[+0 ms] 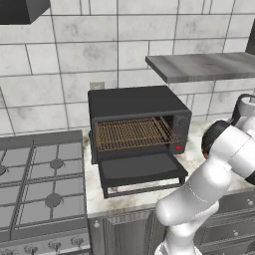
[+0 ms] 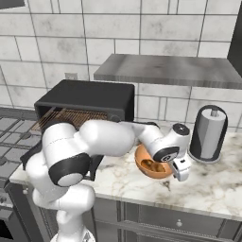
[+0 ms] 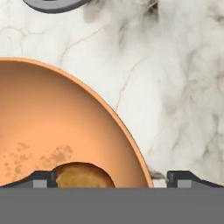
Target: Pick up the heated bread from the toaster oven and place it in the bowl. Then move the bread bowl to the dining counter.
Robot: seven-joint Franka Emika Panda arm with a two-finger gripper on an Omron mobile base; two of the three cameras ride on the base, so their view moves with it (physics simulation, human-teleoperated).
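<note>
The orange-brown bowl (image 2: 143,160) stands on the marble counter (image 2: 212,189) just right of the black toaster oven (image 2: 85,100). In the hand view the bowl (image 3: 52,127) takes up the left side, and the small golden-brown bread (image 3: 83,177) lies inside it at the bottom edge. My gripper (image 3: 113,179) is open and straddles the bowl's right rim, one fingertip (image 3: 43,178) over the inside and the other over the counter. From the right base view the gripper (image 2: 181,169) hangs at the bowl's right side. The toaster oven (image 1: 137,124) has its door dropped open and its wire rack (image 1: 132,133) bare. The dining counter is out of view.
A paper towel holder (image 2: 208,133) stands on the counter right of the bowl, and its base (image 3: 52,3) shows at the hand view's top. A grey shelf (image 2: 170,71) hangs above. The gas stove (image 1: 40,184) lies left of the oven. Drawers run below the counter edge.
</note>
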